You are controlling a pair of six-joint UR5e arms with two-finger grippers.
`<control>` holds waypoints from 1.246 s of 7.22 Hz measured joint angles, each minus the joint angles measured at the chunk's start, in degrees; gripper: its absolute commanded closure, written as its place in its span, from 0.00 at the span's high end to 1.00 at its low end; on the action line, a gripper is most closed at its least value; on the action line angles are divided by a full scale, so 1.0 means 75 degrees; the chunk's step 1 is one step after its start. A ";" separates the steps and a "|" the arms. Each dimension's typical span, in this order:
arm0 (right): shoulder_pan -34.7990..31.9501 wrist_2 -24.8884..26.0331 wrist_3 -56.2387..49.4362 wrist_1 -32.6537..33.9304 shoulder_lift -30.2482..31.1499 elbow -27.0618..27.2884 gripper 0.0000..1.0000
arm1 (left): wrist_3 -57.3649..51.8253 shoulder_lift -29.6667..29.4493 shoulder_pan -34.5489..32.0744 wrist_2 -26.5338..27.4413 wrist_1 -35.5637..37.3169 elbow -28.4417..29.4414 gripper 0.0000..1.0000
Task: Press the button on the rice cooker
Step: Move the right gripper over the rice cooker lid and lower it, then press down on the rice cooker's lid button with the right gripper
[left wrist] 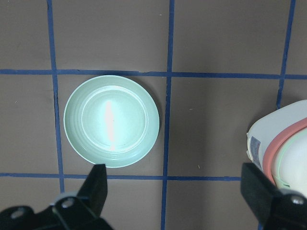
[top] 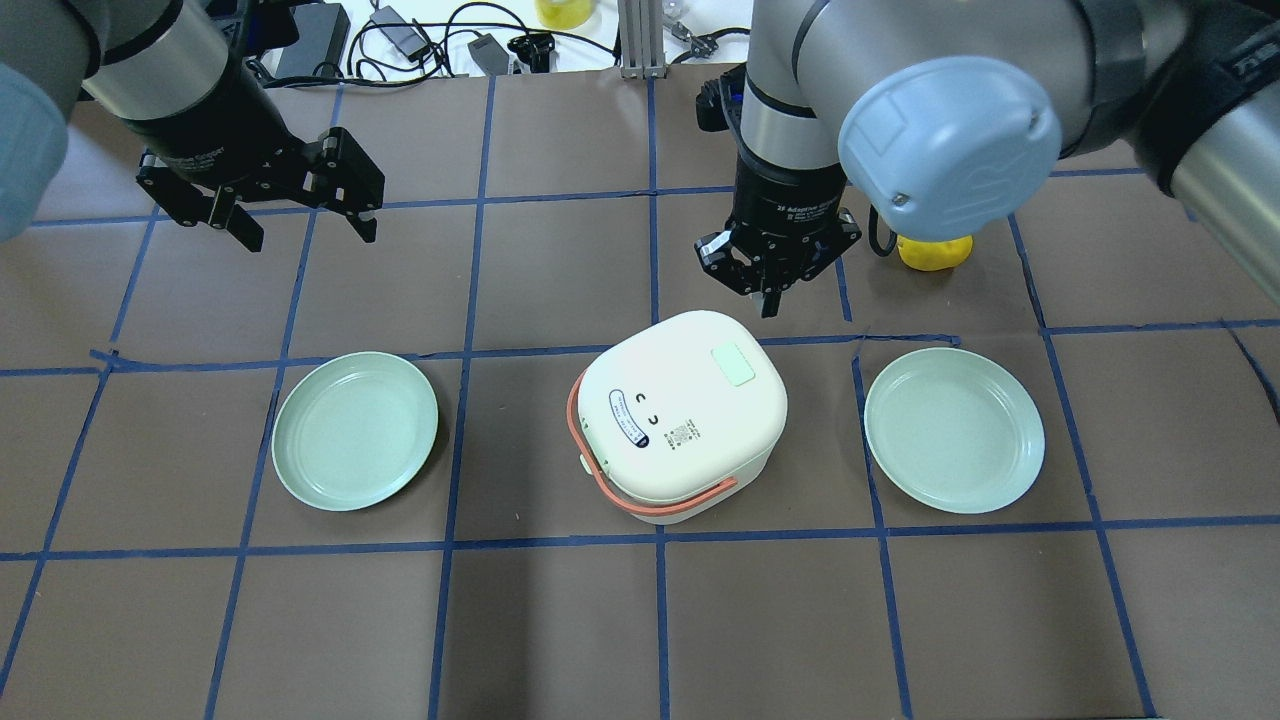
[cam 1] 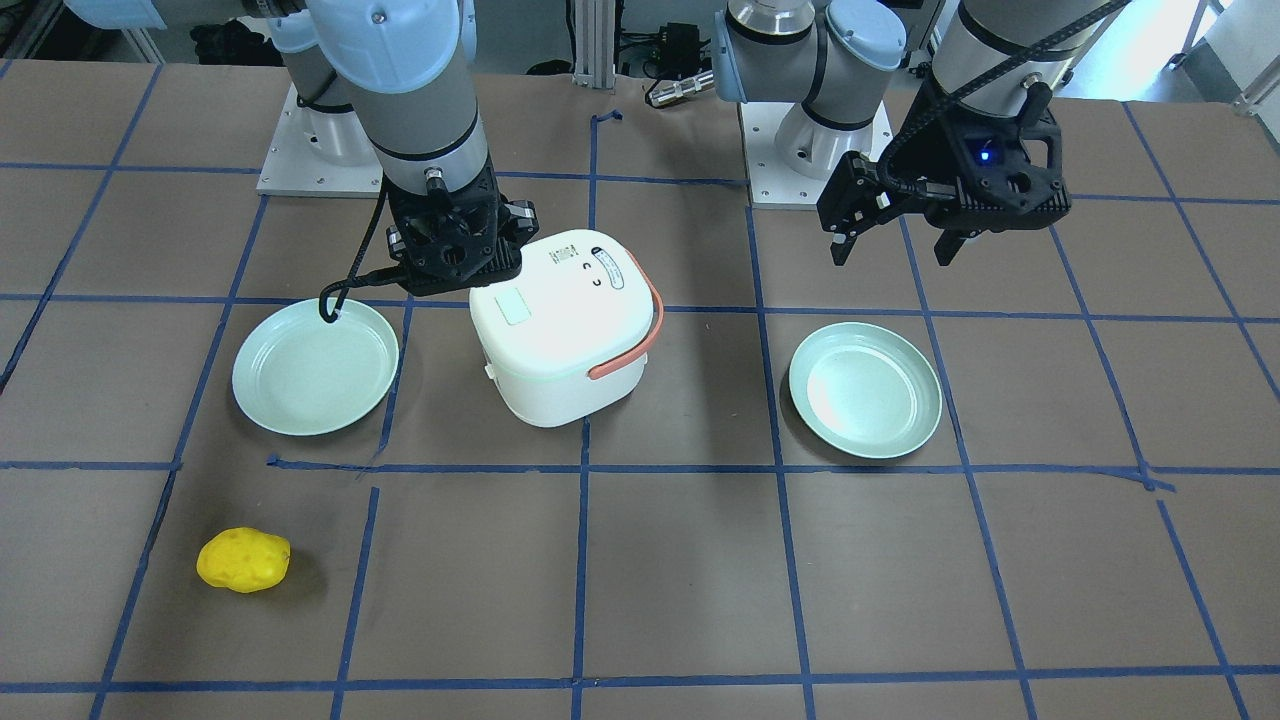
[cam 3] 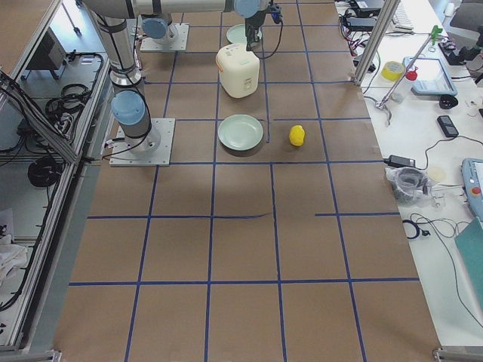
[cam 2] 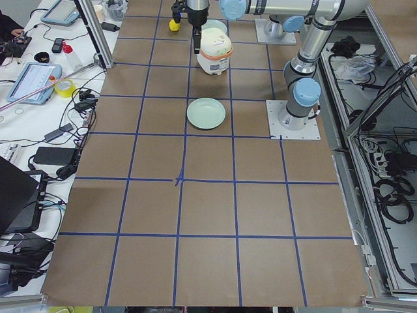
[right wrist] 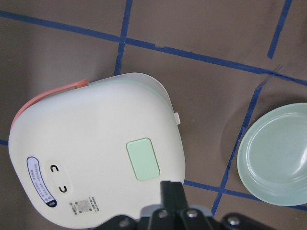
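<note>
Looking at a brown paper counter [top: 560, 620] with a squat white rice cooker, orange handle [top: 680, 420], plonked mid-counter. Can leave the left gripper [top: 308, 236] hanging far left, spread wide. Worth noting the right gripper [top: 768, 300]: pointing straight down, pressed together, hovering just off the lid's far edge. Probably best to centre over the pale green rectangular lid button [top: 732, 365], then push straight down, gently.

A robotics lab: a tape-gridded table [cam 2: 208, 208], with cables [cam 2: 389, 189], a tablet [cam 2: 29, 81], a tape roll [cam 2: 64, 88] and aluminium framing [cam 2: 93, 32] beside it.
</note>
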State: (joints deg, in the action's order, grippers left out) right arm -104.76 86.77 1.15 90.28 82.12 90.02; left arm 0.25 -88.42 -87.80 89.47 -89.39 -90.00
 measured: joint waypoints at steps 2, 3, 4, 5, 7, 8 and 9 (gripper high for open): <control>-0.0171 -0.0013 0.0003 0.0657 -0.0021 0.0544 0.00 | -0.0006 0.0000 0.0000 0.0000 0.0000 0.0000 1.00; -0.0226 -0.0015 0.0005 0.1035 -0.0037 0.0800 0.00 | -0.0009 0.0000 0.0000 0.0000 0.0000 0.0000 1.00; -0.0247 -0.0015 0.0003 0.1286 -0.0055 0.0961 0.00 | -0.0010 0.0000 0.0000 0.0000 0.0000 0.0000 1.00; -0.0254 -0.0013 0.0000 0.1399 -0.0070 0.1038 0.00 | -0.0008 0.0000 0.0000 0.0000 0.0000 0.0000 1.00; -0.0259 -0.0010 0.0000 0.1456 -0.0083 0.1094 0.00 | -0.0005 0.0000 0.0000 0.0000 0.0000 0.0000 1.00; -0.0259 -0.0010 0.0000 0.1461 -0.0085 0.1114 0.00 | -0.0002 0.0000 0.0000 0.0000 0.0000 0.0000 1.00; -0.0259 -0.0012 0.0000 0.1463 -0.0086 0.1126 0.00 | 0.0000 0.0000 0.0000 0.0000 0.0000 0.0000 1.00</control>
State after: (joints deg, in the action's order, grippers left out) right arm -106.70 86.68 1.14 101.25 81.48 98.46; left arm 0.25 -88.42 -87.80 89.47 -89.38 -90.00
